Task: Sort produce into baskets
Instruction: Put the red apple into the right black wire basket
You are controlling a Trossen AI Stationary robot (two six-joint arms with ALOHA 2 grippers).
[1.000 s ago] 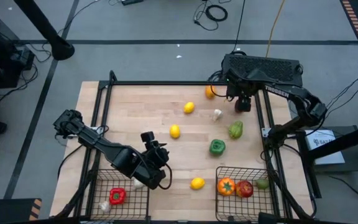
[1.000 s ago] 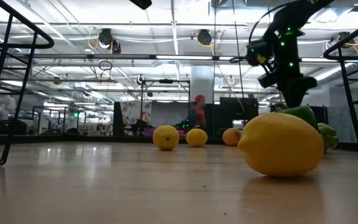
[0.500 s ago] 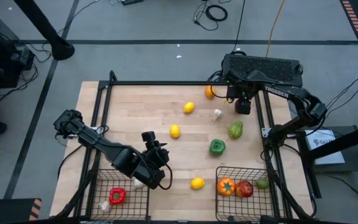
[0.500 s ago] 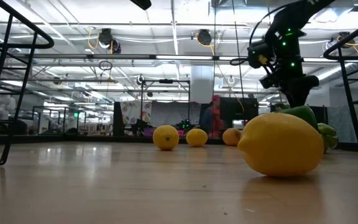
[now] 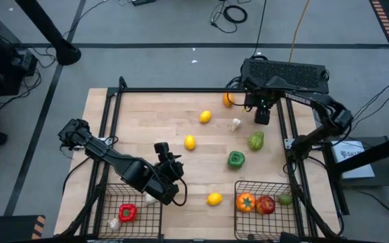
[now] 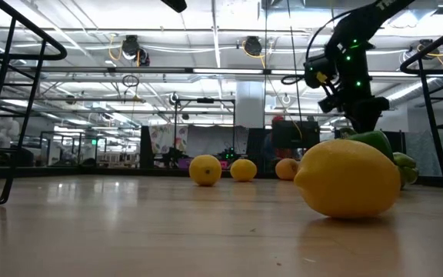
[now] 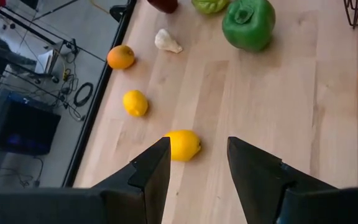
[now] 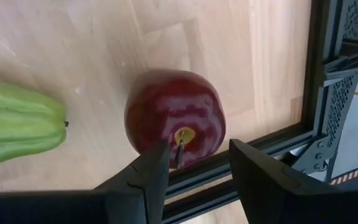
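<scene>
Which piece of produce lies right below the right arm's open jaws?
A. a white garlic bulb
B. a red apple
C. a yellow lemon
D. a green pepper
B: the right wrist view looks past the open jaws of the right gripper at a red apple on the table beside the black frame.

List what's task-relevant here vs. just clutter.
Job:
- left basket, red pepper inside
- right basket, orange tomato inside
- lemons
- orange
- garlic
- green peppers
- red apple under right gripper
- left gripper, open

Clutter:
- floor cables
</scene>
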